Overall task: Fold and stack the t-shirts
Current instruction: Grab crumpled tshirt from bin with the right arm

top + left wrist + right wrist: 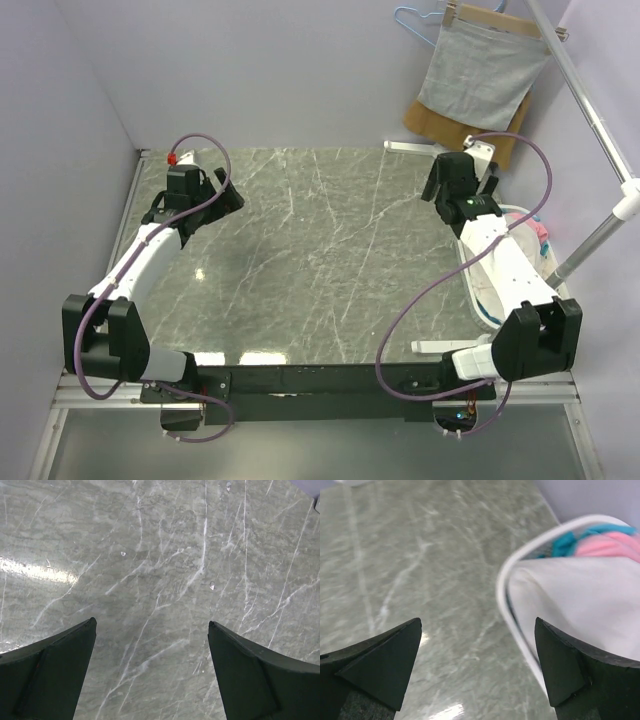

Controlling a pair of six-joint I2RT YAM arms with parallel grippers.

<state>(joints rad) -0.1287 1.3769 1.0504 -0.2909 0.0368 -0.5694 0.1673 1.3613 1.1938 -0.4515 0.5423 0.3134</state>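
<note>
Now: left claw (152, 625) spread wide, empty, over the marble table (150, 555). Right claw (477, 622) also spread, empty, at the rim of a white basket (506, 582) holding a white t-shirt (570, 600).

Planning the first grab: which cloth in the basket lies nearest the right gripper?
The white cloth, right beside the right gripper; the pink cloth and teal cloth lie farther back in the white-rimmed basket.
</note>
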